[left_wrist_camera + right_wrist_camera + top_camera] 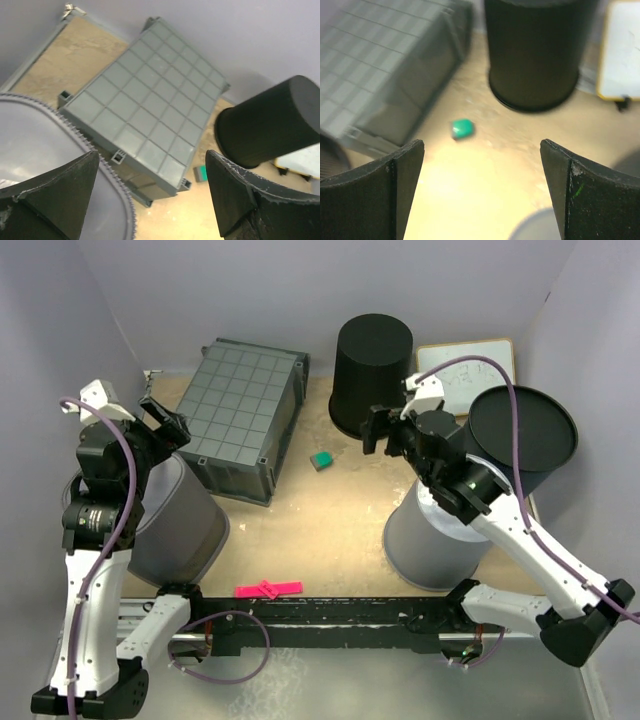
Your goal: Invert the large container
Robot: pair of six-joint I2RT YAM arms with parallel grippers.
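The large container is a grey crate (240, 415) at the back left of the table, lying with its gridded bottom facing up. It also shows in the left wrist view (150, 105) and, blurred, in the right wrist view (375, 75). My left gripper (165, 425) hangs open and empty just left of the crate's near corner, above a grey bin; its jaws (151, 162) stand wide apart. My right gripper (380, 430) is open and empty over bare table right of the crate, its jaws (481, 150) wide apart.
A black bin (370, 375) stands bottom-up at the back, another black bin (520, 435) at the right. Grey bins (185, 525) (430, 540) sit under the left arm and the right arm. There is also a small green block (320, 460), a pink piece (268, 589) and a whiteboard (465, 365).
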